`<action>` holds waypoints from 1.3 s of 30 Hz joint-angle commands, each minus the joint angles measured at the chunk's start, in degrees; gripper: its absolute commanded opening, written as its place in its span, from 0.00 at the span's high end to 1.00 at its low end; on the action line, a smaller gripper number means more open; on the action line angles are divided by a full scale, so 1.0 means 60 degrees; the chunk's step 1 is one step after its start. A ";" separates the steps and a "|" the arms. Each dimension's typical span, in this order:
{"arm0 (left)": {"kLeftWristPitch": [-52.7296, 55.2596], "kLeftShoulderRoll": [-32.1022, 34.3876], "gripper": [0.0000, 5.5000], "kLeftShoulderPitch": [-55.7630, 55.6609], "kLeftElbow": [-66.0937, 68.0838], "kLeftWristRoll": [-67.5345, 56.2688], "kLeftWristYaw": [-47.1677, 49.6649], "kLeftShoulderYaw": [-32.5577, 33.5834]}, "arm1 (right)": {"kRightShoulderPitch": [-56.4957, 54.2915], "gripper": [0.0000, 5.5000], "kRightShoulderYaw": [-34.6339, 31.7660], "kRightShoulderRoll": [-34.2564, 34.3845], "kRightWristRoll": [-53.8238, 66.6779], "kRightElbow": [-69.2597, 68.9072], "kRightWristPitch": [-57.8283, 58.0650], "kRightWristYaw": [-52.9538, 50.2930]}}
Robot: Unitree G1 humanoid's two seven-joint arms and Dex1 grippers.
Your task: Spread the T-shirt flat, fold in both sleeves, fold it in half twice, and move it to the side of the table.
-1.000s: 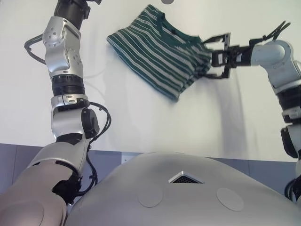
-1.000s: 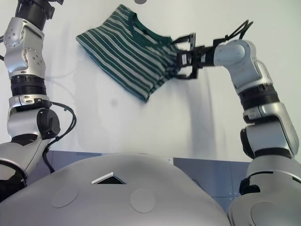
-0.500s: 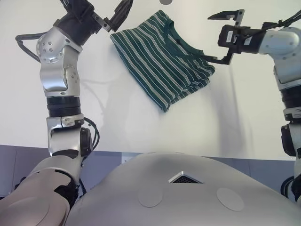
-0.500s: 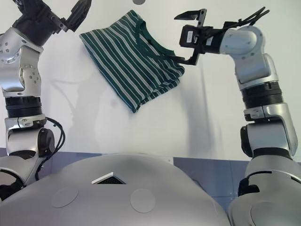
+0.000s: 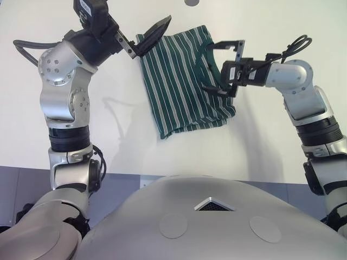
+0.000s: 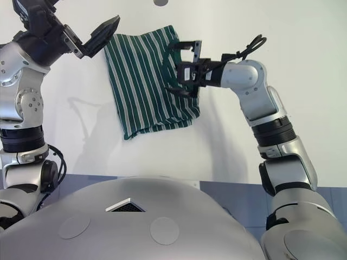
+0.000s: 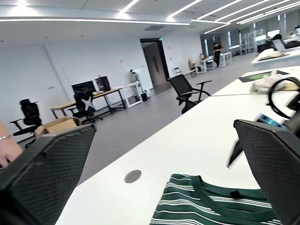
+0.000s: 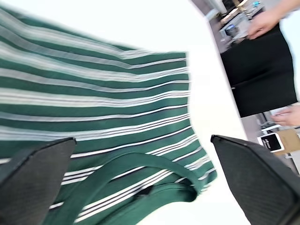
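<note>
The green-and-white striped T-shirt (image 5: 181, 81) lies folded into a compact rectangle on the white table (image 5: 260, 141), its collar (image 5: 209, 54) on the right side. My right gripper (image 5: 220, 66) hovers open over the collar edge, one finger above the cloth and one near it; in the right wrist view the T-shirt (image 8: 93, 108) lies under the spread fingers (image 8: 253, 173). My left gripper (image 5: 126, 24) is open beside the shirt's far left corner, its fingers high above the cloth. The left wrist view has the T-shirt (image 7: 215, 206) just beyond the wide-apart fingers (image 7: 47, 173).
A small round grey cap (image 5: 191, 2) is set in the table just beyond the shirt. White tabletop stretches to the left, right and front of the shirt, with the front edge (image 5: 162, 174) close to my torso. Office desks and chairs (image 7: 187, 91) stand far behind.
The shirt has turned so its long side runs front to back. My right gripper lifted, then came left over the collar. My left gripper swung right to the shirt's corner.
</note>
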 commanded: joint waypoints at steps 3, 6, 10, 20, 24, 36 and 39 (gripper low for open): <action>0.0581 0.2779 0.02 0.3177 -0.3793 -0.1080 -0.2436 0.0671 | 0.0620 0.02 -0.1205 -0.2429 0.1286 -0.1086 -0.0213 0.2295; 0.0526 0.4294 0.02 0.5130 -0.4923 -0.1410 -0.4046 0.2319 | 0.1733 0.02 -0.1800 -0.3284 0.3810 -0.3114 0.1281 0.3671; -0.0450 0.4682 0.02 0.6190 -0.4762 0.0756 -0.3959 0.1343 | 0.2827 0.02 -0.1441 -0.3208 0.3906 -0.4025 0.1825 0.3527; -0.3073 0.4285 0.02 0.5686 -0.2722 0.4802 -0.2616 -0.1304 | 0.3545 0.02 0.0080 -0.3000 0.0228 -0.1853 -0.0158 0.2722; -0.3775 0.3806 0.02 0.4942 -0.1352 0.6099 -0.1767 -0.2339 | 0.3142 0.12 0.0474 -0.2345 -0.0731 -0.0843 -0.0916 0.1808; -0.4538 0.3837 0.43 0.4262 -0.0131 0.6467 -0.1099 -0.3164 | 0.2678 0.54 0.0863 -0.2104 -0.0735 -0.0094 -0.1397 0.1390; -0.4518 0.3782 0.53 0.4174 -0.0130 0.6232 -0.1089 -0.3211 | 0.2744 0.65 0.0928 -0.1847 -0.0449 -0.0200 -0.1244 0.1372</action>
